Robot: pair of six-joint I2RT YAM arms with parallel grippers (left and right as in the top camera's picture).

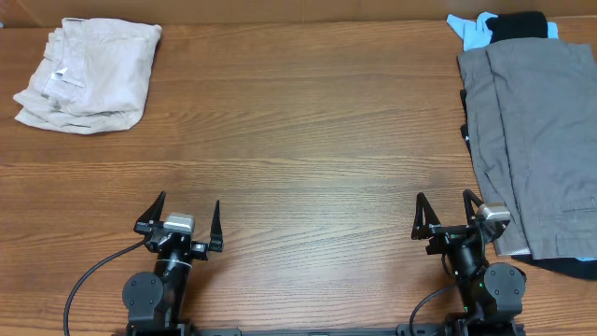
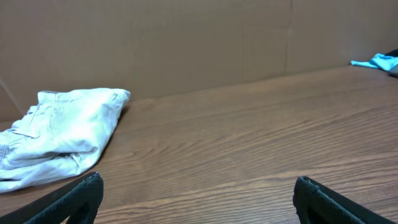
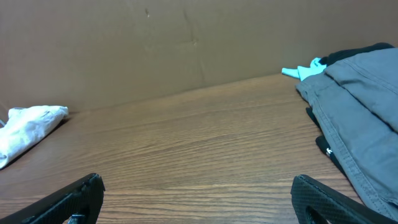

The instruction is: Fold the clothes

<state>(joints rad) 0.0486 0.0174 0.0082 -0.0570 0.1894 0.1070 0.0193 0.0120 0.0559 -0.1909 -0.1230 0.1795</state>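
Left gripper [image 1: 188, 201]: I take this as my landmark. It hangs raised at the near edge of the table [image 1: 308, 140], jaws spread wide, nothing between them and nothing touched. I read this as a waiting pose with no reach begun.
Right gripper [image 1: 444, 196]: off to the right of the left gripper, well apart from it and level with it. Its jaws are just as wide and also empty. The wrist view shows only bare wood between the fingers.
Grey garment [image 1: 541, 140]: further right of the left gripper, past the right gripper. It lies flat along the table's right side, its near end just beside the right arm. I judge it is not my job here.
Clothes [image 1: 89, 75]: far beyond the left gripper and to its left, in the far left corner of the table. They form a compact, wrinkled beige bundle with a small white tag showing on top. To me this looks already folded over or simply bunched; I cannot tell which.
Why so: my guess is that the bundle is parked out of the working middle, so it is the left arm's reach.
Light-blue piece [image 1: 466, 28] and black piece [image 1: 518, 25]: farthest off, far and right of the left gripper, touching the grey garment's far end.
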